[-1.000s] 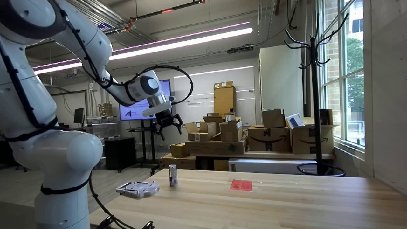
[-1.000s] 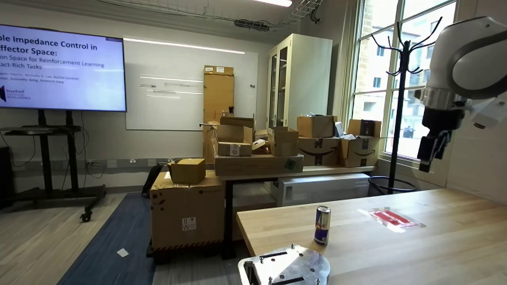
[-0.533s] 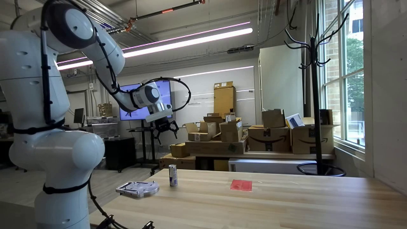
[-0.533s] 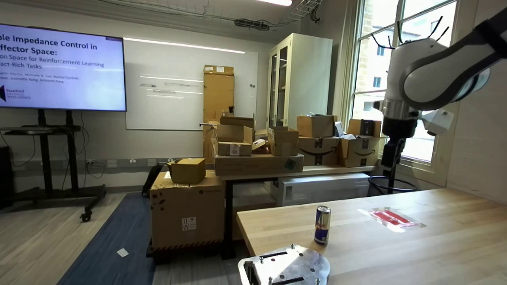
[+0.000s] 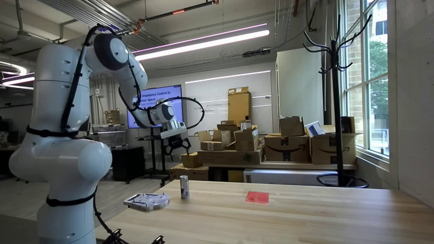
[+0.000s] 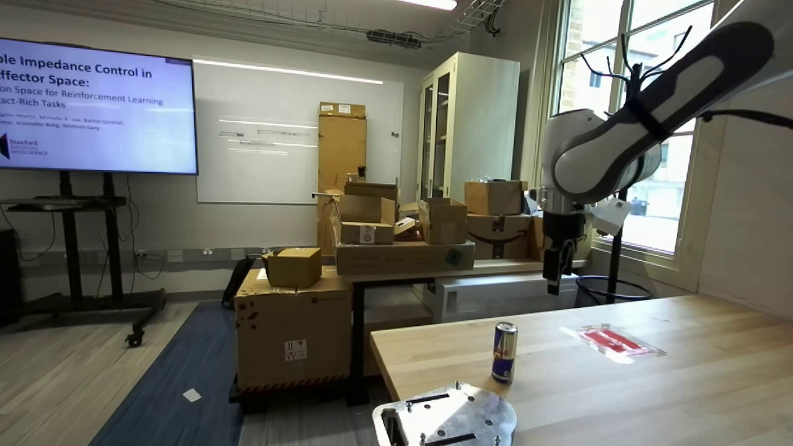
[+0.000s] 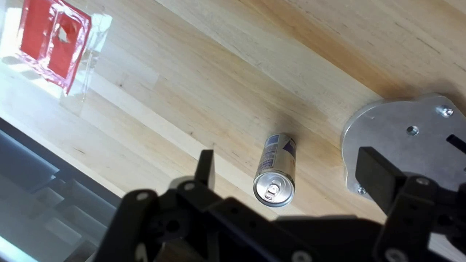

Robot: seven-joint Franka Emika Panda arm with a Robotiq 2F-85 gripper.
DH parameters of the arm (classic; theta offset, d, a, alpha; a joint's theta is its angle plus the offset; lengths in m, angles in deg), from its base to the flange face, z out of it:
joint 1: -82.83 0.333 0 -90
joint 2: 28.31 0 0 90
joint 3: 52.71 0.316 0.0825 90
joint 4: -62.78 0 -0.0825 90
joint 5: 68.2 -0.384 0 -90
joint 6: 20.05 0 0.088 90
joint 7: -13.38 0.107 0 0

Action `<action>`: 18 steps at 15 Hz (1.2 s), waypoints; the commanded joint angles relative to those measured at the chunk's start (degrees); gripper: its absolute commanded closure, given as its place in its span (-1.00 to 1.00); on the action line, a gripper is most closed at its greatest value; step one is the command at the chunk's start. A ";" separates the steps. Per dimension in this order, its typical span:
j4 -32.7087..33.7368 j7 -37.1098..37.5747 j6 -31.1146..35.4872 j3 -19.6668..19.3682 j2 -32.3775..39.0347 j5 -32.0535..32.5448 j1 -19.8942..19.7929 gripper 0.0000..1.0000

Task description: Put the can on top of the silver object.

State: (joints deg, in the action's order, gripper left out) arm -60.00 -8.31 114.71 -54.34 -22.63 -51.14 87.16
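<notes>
The can [image 5: 184, 187] stands upright on the table beside the silver object [image 5: 147, 201]. Both also show in the other exterior frame, the can [image 6: 505, 353] behind the flat metal silver object [image 6: 455, 415]. My gripper [image 5: 180, 156] hangs above the table, higher than the can, pointing down; in an exterior view the gripper [image 6: 553, 288] is up and to the right of the can. In the wrist view the gripper [image 7: 287, 158] is open and empty. The can [image 7: 275, 187] shows between the fingers, below them and apart. The silver object [image 7: 393, 134] is partly behind the right finger.
A flat red piece [image 5: 257, 197] is taped to the wooden table [image 5: 305, 220]; it shows at upper left in the wrist view [image 7: 54, 40]. The silver object lies near the table edge. Cardboard boxes [image 6: 406, 257] and a coat rack [image 6: 619, 248] stand behind the table.
The arm has swung and my gripper has come lower, moving left toward the can in an exterior view. The can and the silver object have not moved.
</notes>
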 commanded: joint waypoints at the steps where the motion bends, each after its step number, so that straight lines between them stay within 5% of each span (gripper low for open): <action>1: 9.91 -2.34 -2.97 1.34 7.80 -2.90 -1.89 -1.00; 8: 21.33 -1.70 -4.30 2.67 18.09 -6.53 -2.73 -1.00; 18: 23.17 -0.42 -2.54 4.31 25.34 -5.73 -2.06 -1.00</action>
State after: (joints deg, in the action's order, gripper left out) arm -39.10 -8.42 112.66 -51.34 0.37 -56.77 85.88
